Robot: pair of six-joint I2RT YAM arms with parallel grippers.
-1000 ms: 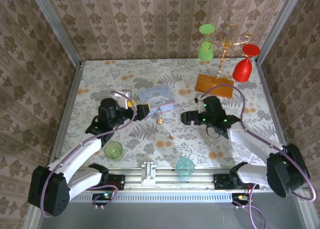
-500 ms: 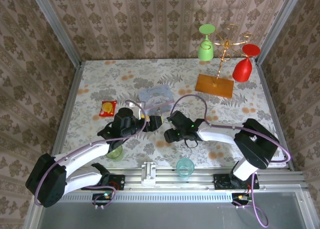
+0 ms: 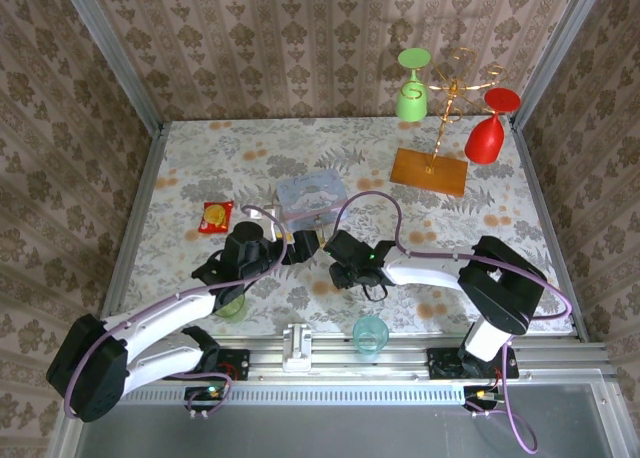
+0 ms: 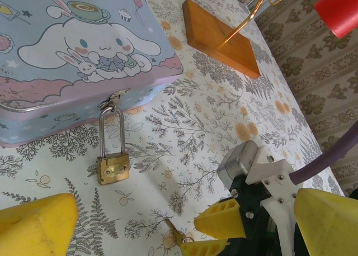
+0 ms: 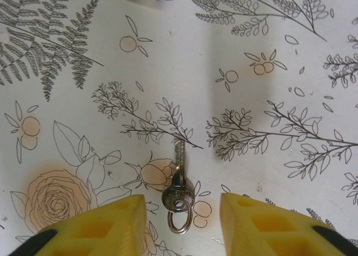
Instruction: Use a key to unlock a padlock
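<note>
Cups: nearest us, by the rail, we see a teal cup (image 3: 370, 334) right of centre and a green cup (image 3: 229, 305) half under the left forearm.
Left arm: it reaches forward and inward from its base, forearm low over the floral tablecloth (image 3: 200, 168). The left gripper (image 3: 304, 244) points right toward the table's middle.
Left fingers: its yellow fingers (image 4: 34, 228) are spread wide, one at each lower corner of the wrist view, and we see nothing in their hold.
Right arm: it bends sharply back across the table to the left. The right gripper (image 5: 180, 207) sits nose to nose with the left one and tips down at the cloth.
Right fingers: its yellow pads (image 5: 95, 229) stand partly open, one on either side of the key, clear of it. We see nothing gripped.
Key: the key (image 5: 178, 175) lies flat on the cloth between those pads, blade pointing away from the wrist, with a small ring through its head.
Padlock: the padlock (image 4: 112, 167) sits just beyond both grippers, brass body nearest. Its closed shackle reaches up to the clasp on the front wall of the blue tin (image 4: 84, 55). We think it hooks through, but cannot be sure.
Tin: it sits lid up, printed with a white cartoon rabbit.
Packet: a red packet (image 3: 214, 216) lies left of the tin, apart from it.
Rack: farthest right, a gold rack (image 3: 455, 78) on a wooden base (image 3: 428, 170) carries a green glass (image 3: 410, 90) and a red glass (image 3: 490, 128), both upside down.
</note>
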